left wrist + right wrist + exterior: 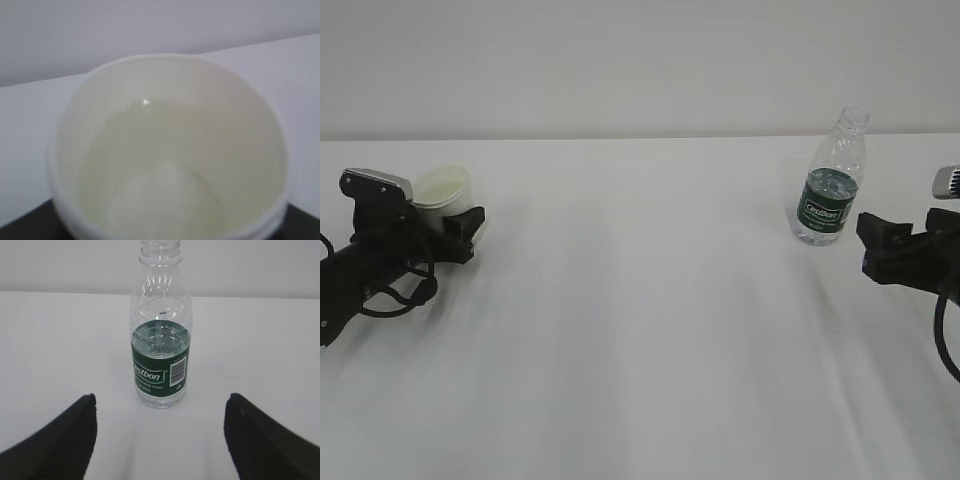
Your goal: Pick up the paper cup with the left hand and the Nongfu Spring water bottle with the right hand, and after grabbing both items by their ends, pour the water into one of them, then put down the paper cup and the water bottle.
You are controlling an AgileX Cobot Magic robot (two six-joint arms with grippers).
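- Two black arms sit low on the white table [650, 330], one at each edge, well apart from each other.
- On the left, the left hand [448, 222] has the paper cup [442, 187] standing between its fingers, rim up, at the far-left part of the table.
- Whether those fingers press the cup wall or stand just off it, I cannot tell; the cup hides the contact, and only dark finger corners show at the bottom of the wrist camera.
- Looking down from that wrist, the cup [170, 150] fills nearly the whole view, cream-white, rolled rim round and blurred; a pale round floor shows inside, with one small bright glint on the inner wall.
- Whether there is water in the cup, I cannot tell.
- Over on the right, the C'estbon water bottle [832, 178] stands upright on the far-right part of the table, no cap, dark green label facing out.
- The water [161, 336] inside sits at about the label's top edge; the ribbed upper part is clear.
- The right hand [890, 245] is just to the right of the bottle and nearer, not touching it.
- From its wrist, the two fingers [55, 440] are spread wide, the bottle [160, 340] centred beyond the gap, bare table between.
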